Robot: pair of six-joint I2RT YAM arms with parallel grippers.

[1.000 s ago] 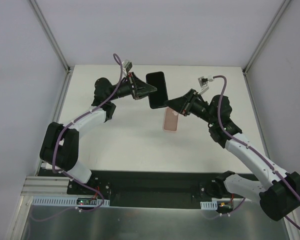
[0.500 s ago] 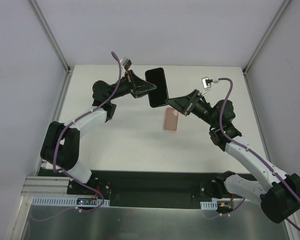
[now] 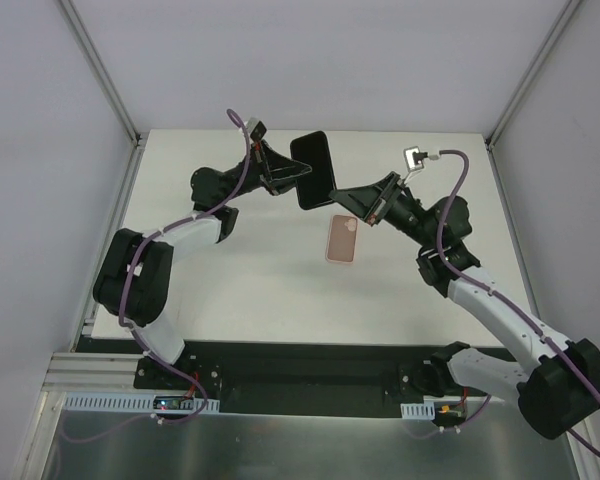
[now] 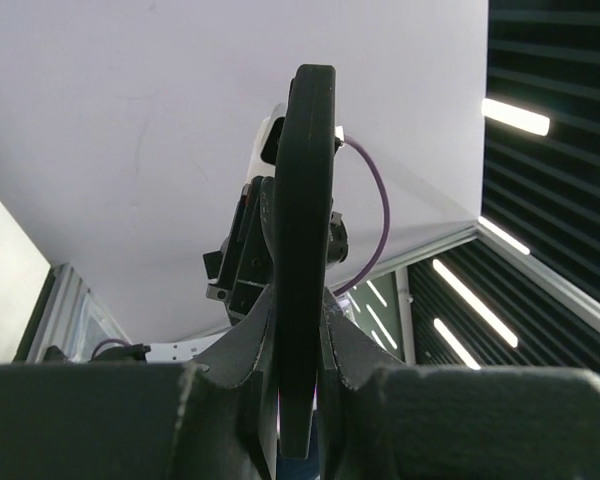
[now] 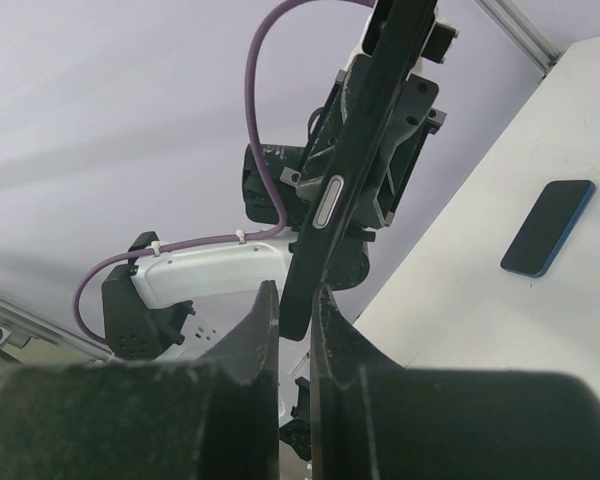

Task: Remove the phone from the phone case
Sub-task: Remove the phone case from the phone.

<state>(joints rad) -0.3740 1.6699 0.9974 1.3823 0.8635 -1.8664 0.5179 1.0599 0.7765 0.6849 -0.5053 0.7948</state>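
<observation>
You are not done yet: the phone [image 3: 314,170] hangs in the air, still in the phone case [image 3: 341,239]. Your left gripper [image 3: 302,175] and right gripper [image 3: 338,196] both clamp the phone's edges. Pulling it out of the case is still left.

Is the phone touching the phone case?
Touching. Top view: the phone sits in the left pincer, with the phone case still around it.
</observation>
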